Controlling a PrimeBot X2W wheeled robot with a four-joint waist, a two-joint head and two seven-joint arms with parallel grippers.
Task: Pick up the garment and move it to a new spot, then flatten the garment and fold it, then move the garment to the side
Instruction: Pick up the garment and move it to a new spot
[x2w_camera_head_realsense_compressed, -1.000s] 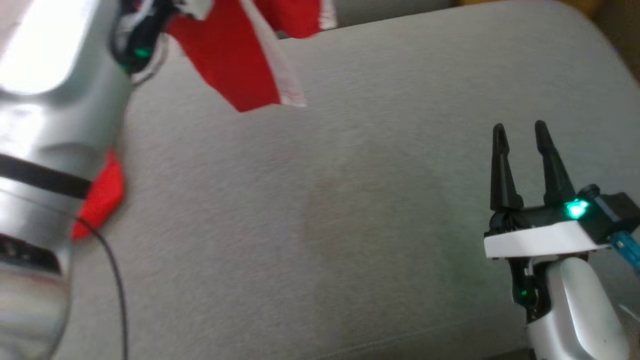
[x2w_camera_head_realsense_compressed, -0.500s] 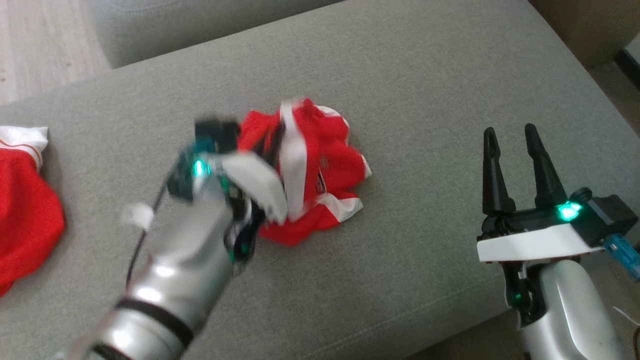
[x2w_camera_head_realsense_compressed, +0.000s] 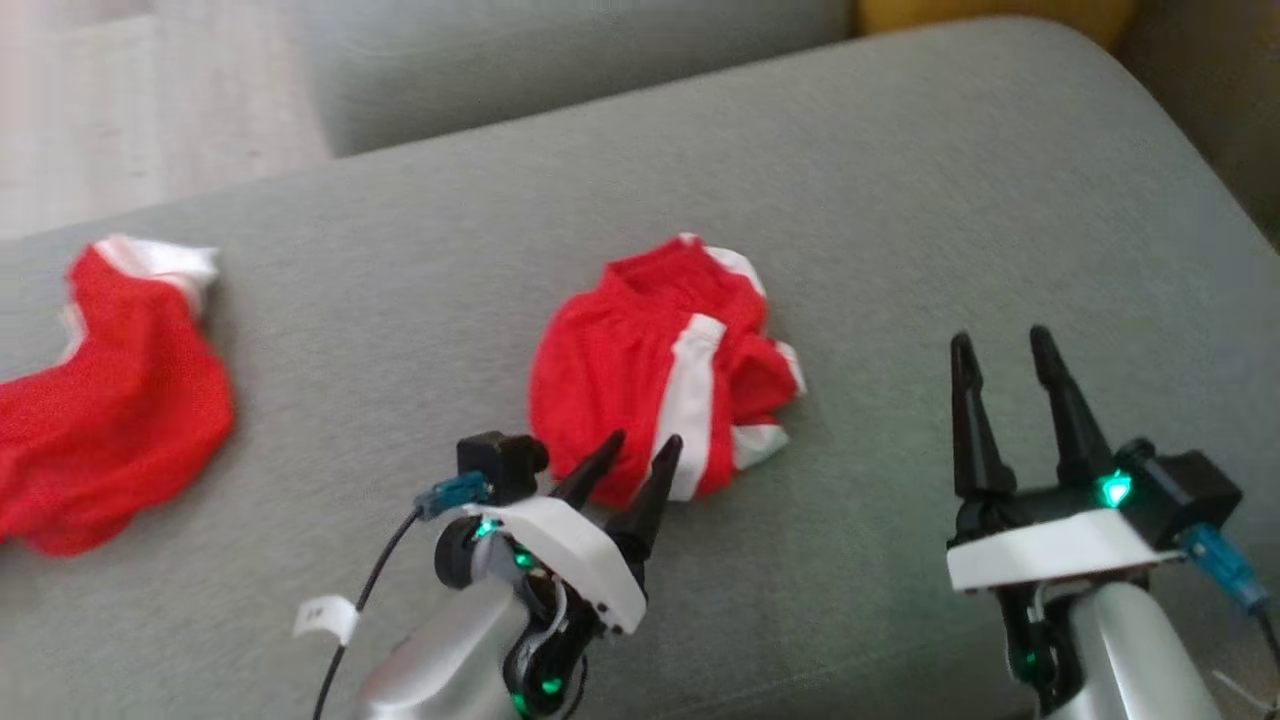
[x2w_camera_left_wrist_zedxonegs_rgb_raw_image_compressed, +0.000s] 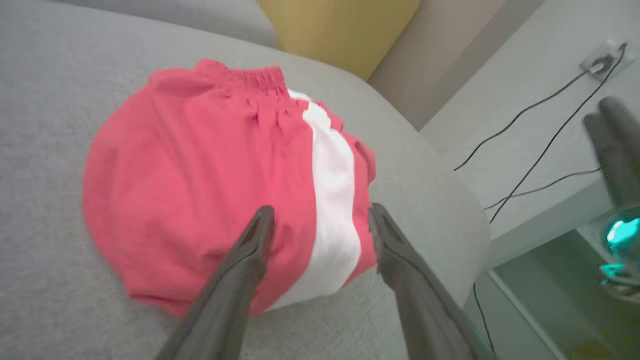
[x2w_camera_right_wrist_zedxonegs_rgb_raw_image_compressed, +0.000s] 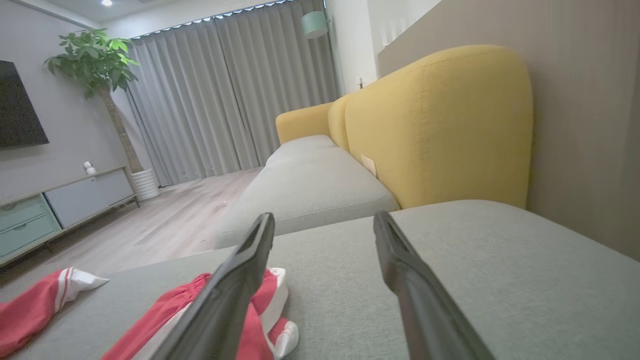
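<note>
Surface: a grey sofa seat (x2w_camera_head_realsense_compressed: 900, 200) serves as the work area, with a yellow backrest (x2w_camera_right_wrist_zedxonegs_rgb_raw_image_compressed: 440, 125) at its far end and wood floor beyond.
Garment: red shorts (x2w_camera_head_realsense_compressed: 620, 370) with a white stripe (x2w_camera_head_realsense_compressed: 690, 400) lie bunched in a rounded heap near the middle of the seat, elastic waistband (x2w_camera_left_wrist_zedxonegs_rgb_raw_image_compressed: 250, 80) on the far side. The middle looks like the spot chosen for spreading, since bare cushion surrounds the heap.
Left gripper: the left gripper (x2w_camera_head_realsense_compressed: 646, 440) sits at the near edge of the shorts with its fingers spread apart and nothing between them. In its wrist view the tips frame the stripe, and whether they touch the cloth cannot be told.
Right gripper: the right gripper (x2w_camera_head_realsense_compressed: 1000, 337) hangs over bare cushion well to the right of the shorts, fingers wide apart and empty, probably parked out of the way.
Other cloth: a second red garment (x2w_camera_head_realsense_compressed: 120, 420) lies far to the left, well apart from the shorts.
Stage: judging by the crumpled heap, the move to a new spot is done and flattening not yet begun.
Next need: two edge grips, likely at the waistband, to pull the folds open.
</note>
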